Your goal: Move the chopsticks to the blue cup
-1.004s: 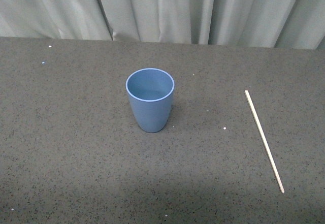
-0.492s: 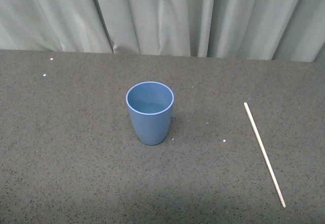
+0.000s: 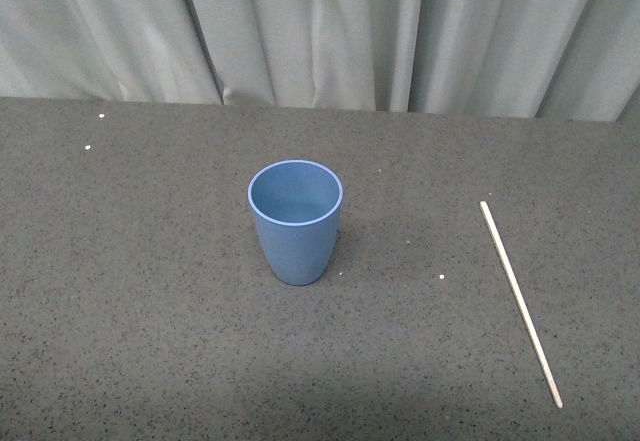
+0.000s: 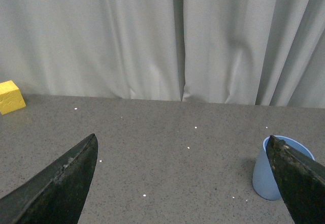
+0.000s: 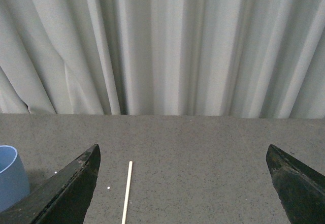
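Observation:
The blue cup (image 3: 295,221) stands upright and empty in the middle of the dark speckled table. The single pale chopstick (image 3: 520,302) lies flat on the table to the cup's right, apart from it. Neither arm shows in the front view. My left gripper (image 4: 183,181) is open and empty, with the cup (image 4: 271,173) beside one fingertip. My right gripper (image 5: 183,183) is open and empty; the chopstick (image 5: 126,192) lies ahead between its fingers, close to one of them, and the cup's edge (image 5: 10,178) shows at the frame's side.
A grey curtain (image 3: 320,31) hangs along the table's far edge. A yellow block (image 4: 10,97) sits on the table near the curtain in the left wrist view. Small white specks dot the table top.
Between one second and half a second ago the front view shifted, so the cup and chopstick sit lower in the frame. Since then nothing has moved.

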